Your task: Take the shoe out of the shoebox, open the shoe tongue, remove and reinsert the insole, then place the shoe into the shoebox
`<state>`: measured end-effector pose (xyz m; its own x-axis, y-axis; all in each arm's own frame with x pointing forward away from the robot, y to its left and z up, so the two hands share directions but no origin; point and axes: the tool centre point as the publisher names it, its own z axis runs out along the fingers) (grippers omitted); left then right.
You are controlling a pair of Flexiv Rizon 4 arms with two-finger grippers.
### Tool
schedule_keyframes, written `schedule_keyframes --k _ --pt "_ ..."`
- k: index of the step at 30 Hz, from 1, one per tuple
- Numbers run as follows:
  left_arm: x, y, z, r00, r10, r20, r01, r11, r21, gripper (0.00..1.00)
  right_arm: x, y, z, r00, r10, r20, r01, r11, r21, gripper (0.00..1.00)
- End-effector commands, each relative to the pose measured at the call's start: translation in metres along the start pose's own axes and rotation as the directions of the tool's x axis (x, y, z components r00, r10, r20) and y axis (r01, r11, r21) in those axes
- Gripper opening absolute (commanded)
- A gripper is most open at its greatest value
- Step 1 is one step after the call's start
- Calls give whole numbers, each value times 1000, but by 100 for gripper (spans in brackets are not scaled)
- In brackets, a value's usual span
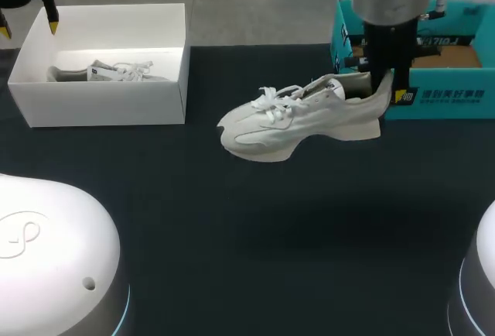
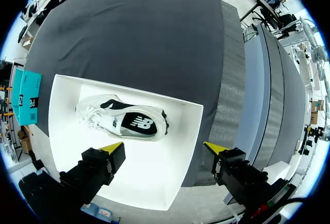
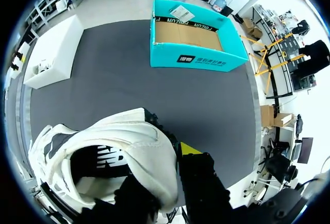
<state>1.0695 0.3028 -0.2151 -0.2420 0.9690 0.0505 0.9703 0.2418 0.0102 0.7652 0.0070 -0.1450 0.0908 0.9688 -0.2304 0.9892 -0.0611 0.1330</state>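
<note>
Table (image 1: 232, 235), two shoes: one shoe (image 1: 116, 70) in shoebox (image 1: 100, 104), other shoe (image 1: 302, 119) held by right pincer (image 1: 383, 88); left pincer (image 2: 164, 147) wide

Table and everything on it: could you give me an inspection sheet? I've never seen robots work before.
Surface: dark table.
Job's things: white shoe held off the table by its heel; second shoe lying in the white box; open teal box behind.
Clutter: nothing seen.
Jaws: right jaws shut on the white shoe's heel; left jaws open, above the white box.
Cables: nothing seen.
Surroundings: water jugs, shelves, desks and chairs.
</note>
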Motion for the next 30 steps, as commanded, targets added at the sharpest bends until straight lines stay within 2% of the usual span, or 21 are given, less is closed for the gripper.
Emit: schedule_keyframes --k 1,3,18,21,30 --pt "0 0 -1 1000 0 -4 0 1000 -1 100 12 -7 -5 1000 -5 12 5 1000 -4 0" --pt "0 0 -1 1000 0 -4 0 1000 -1 100 18 -9 -4 999 -11 32 10 1000 28 0" --pt "0 0 -1 1000 0 -4 0 1000 -1 100 18 -9 -4 999 -11 32 10 1000 28 0" --pt "0 0 -1 1000 0 -4 0 1000 -1 100 30 -8 11 1000 -14 10 14 1000 -2 0" --pt "0 0 -1 1000 0 -4 0 1000 -1 100 51 -18 52 1000 -21 -5 21 1000 19 0"
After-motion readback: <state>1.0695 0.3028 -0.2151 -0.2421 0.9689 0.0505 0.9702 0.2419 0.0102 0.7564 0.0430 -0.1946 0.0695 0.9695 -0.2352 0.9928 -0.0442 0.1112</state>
